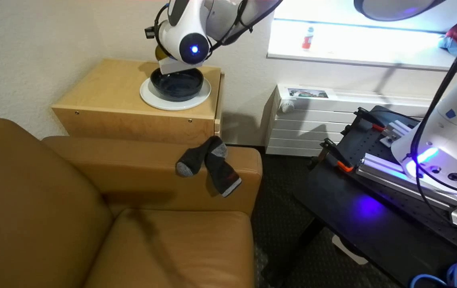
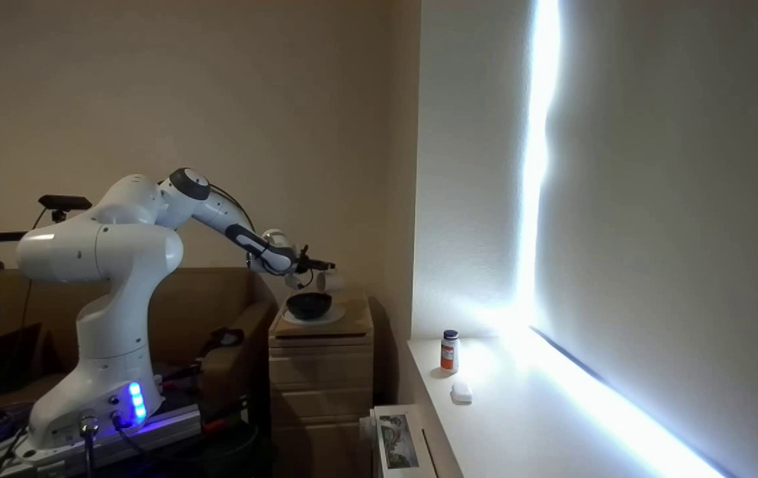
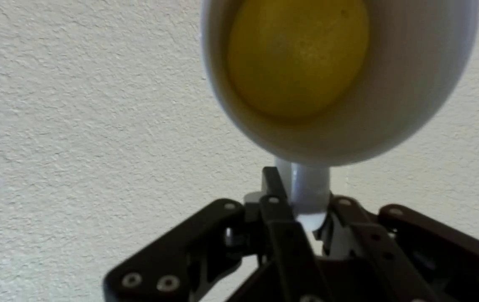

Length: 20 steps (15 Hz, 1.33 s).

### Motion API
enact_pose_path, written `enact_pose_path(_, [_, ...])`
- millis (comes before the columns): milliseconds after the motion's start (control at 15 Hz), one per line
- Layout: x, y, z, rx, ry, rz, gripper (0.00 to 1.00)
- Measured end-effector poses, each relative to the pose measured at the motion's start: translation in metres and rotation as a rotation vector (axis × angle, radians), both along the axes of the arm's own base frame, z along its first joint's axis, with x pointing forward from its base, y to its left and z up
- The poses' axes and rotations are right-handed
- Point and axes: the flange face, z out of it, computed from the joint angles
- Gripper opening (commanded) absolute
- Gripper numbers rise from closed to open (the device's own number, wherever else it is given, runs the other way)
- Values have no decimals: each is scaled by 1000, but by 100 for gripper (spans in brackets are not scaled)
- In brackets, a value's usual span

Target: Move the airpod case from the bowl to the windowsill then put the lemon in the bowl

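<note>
The gripper [image 3: 308, 195] pinches the handle [image 3: 310, 186] of the white cup [image 3: 415, 92], lemon [image 3: 298, 54] inside, near the bowl [image 2: 309, 307]; the airpod case [image 2: 462, 392] rests on the windowsill [image 2: 485, 438].

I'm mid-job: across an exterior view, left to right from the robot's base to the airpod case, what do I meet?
Robot's base, dark socks, bowl, flat picture, bottle, airpod case on the windowsill.
</note>
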Motion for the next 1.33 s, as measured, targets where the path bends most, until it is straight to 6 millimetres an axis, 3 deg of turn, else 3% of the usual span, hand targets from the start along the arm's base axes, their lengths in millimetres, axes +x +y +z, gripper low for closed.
enact_pose_path(200, [-11,-7,-12,-46,-3,-22,5])
enact_pose_path(467, [-24,-1,-19,-93,-27,-27,5])
enact_pose_path(1333, [-50,3,-26,-224,-59,7,5])
